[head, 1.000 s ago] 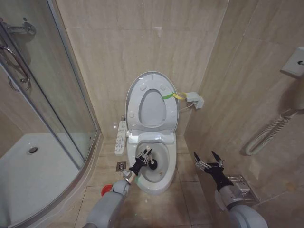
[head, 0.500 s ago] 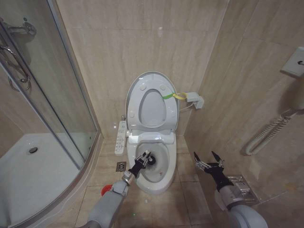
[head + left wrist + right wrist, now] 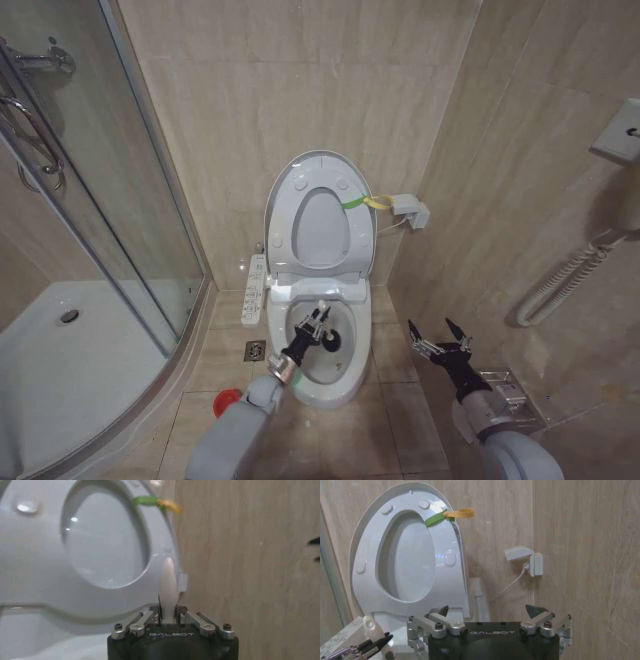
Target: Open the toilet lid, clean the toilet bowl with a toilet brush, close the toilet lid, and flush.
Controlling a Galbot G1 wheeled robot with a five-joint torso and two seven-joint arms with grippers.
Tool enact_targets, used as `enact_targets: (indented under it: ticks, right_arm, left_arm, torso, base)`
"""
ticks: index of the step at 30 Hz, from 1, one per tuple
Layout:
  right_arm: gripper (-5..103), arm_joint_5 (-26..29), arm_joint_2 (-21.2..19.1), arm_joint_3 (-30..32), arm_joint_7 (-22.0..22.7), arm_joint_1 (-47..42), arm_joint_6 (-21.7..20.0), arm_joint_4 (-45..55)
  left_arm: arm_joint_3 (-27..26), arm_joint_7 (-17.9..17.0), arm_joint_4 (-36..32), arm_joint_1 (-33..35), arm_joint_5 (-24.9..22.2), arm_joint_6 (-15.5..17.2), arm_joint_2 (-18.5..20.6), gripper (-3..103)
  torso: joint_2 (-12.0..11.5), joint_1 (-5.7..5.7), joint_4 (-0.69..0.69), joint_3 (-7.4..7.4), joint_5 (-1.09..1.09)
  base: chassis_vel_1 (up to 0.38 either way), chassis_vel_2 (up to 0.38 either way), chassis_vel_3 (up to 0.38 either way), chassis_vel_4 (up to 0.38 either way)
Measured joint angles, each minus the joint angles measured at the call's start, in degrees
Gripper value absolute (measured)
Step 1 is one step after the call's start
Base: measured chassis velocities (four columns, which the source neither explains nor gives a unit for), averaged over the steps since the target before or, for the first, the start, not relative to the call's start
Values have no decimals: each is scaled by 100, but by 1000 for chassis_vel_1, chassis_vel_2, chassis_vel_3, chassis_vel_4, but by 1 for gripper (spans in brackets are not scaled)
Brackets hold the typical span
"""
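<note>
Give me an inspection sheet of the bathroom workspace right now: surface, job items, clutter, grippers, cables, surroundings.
Surface: beige tiled floor around the toilet.
Toilet lid: raised upright against the wall, green-yellow band on its edge.
Toilet bowl: open.
Toilet brush: dark head down inside the bowl, white handle clamped in the left gripper.
Red holder cup: on the floor, left of the bowl.
Clutter: nothing seen.
Left gripper: over the bowl, shut on the brush handle.
Right gripper: open, idle, right of the bowl.
Cables: cord from the wall socket toward the toilet.
Surroundings: button panel beside the seat, glass shower enclosure, wall hair dryer.
</note>
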Motion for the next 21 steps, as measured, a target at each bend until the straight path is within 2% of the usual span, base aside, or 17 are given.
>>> enact_targets:
  ticks: [2, 6, 11, 16, 19, 21]
  right_arm:
    - [100, 0, 0, 0, 0, 0, 0, 0]
    - [100, 0, 0, 0, 1, 0, 0, 0]
    - [100, 0, 0, 0, 1, 0, 0, 0]
    - [100, 0, 0, 0, 1, 0, 0, 1]
    - [100, 0, 0, 0, 1, 0, 0, 0]
    - [100, 0, 0, 0, 3, -1, 0, 0]
  left_arm:
    - [163, -17, -367, 156, -160, 42, 1, 19]
    - [337, -23, -677, 288, -306, 123, -10, 19]
    - [404, -73, -736, 366, -334, 178, -32, 19]
    - [393, -106, -495, 370, -493, 202, -42, 19]
    - [358, -64, -133, 303, -613, 184, -49, 19]
    - [213, 161, 438, 136, -648, -14, -125, 19]
  torso:
    - [0, 0, 1, 0, 0]
    - [0, 0, 0, -1, 1]
    - [0, 0, 0, -1, 1]
    - [0, 0, 0, -1, 0]
    - [1, -1, 0, -1, 0]
    - [0, -1, 0, 0, 0]
  base:
    - [0, 0, 0, 0]
    - [0, 0, 0, 0]
    - [0, 0, 0, 0]
    - [0, 0, 0, 0]
    - [0, 0, 0, 0]
    - [0, 0, 0, 0]
